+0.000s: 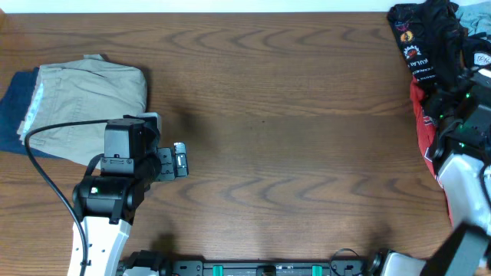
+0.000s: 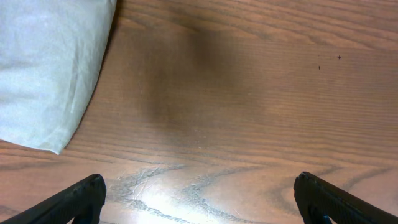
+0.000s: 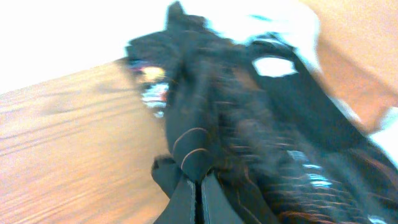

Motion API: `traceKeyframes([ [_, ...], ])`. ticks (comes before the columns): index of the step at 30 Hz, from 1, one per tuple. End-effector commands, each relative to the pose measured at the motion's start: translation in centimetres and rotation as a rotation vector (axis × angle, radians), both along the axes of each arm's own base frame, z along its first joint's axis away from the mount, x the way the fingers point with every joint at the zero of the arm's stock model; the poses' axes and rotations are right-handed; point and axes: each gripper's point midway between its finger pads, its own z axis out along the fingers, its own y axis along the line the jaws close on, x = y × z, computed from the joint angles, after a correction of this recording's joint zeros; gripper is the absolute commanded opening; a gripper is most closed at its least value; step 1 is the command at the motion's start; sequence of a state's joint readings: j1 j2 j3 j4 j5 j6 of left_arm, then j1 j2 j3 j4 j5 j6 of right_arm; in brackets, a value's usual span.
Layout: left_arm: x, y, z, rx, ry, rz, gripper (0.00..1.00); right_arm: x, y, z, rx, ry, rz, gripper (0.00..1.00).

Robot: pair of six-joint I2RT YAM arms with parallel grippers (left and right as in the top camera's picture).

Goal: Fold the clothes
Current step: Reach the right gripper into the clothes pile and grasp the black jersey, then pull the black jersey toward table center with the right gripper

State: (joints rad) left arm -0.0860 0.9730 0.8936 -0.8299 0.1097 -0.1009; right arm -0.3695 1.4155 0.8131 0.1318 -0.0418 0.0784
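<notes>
- Wood-grain table (image 1: 291, 138) fills the overhead view; its middle is bare, which I take to be the space meant for folding.
- At the table's far right corner lies the black jersey (image 1: 422, 38), bunched in a heap with a red cloth (image 1: 420, 126) just beside it. It is not yet spread out.
- Right gripper (image 3: 199, 186) has its fingers pressed together on a fold of the jersey's black fabric. That wrist view is blurred, so how much cloth is caught is hard to say. The pinch seems meant for drawing the garment toward the table's middle.
- Left gripper (image 1: 178, 161) hovers over the table's left part, jaws spread wide and holding nothing, probably ready to take a second corner.
- At the table's left edge a folded khaki garment (image 1: 84, 96) sits on a blue one (image 1: 11, 115), apparently finished and set aside.
</notes>
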Motion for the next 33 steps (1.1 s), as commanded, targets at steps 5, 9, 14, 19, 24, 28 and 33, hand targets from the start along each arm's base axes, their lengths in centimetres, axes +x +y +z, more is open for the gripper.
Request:
traceKeyframes([
  [5,0.3,-0.1,0.6,-0.011,-0.014,0.0,0.98,-2.4,13.9,0.6,0.19,0.105,0.399,0.01],
  [9,0.3,-0.1,0.6,-0.012,-0.014,0.0,0.98,-5.0,19.4,-1.7,0.23,0.252,0.532,0.01],
  [14,0.3,-0.1,0.6,-0.012,-0.013,0.0,0.98,-9.8,25.7,-4.7,0.264,0.461,0.69,0.01],
  [19,0.2,-0.2,0.5,-0.015,-0.011,-0.002,0.98,-12.6,30.0,-5.4,0.282,0.539,0.79,0.01],
  [24,0.2,-0.2,0.5,-0.022,-0.009,0.009,0.98,-13.1,34.1,-4.1,0.264,0.472,0.913,0.01],
  [28,0.2,-0.2,0.5,-0.058,-0.003,0.066,0.98,-11.7,36.4,-1.9,0.287,0.342,0.954,0.15],
  [33,0.2,-0.2,0.5,-0.124,0.013,0.167,0.98,-11.2,35.7,-1.9,0.279,0.337,0.919,0.99],
])
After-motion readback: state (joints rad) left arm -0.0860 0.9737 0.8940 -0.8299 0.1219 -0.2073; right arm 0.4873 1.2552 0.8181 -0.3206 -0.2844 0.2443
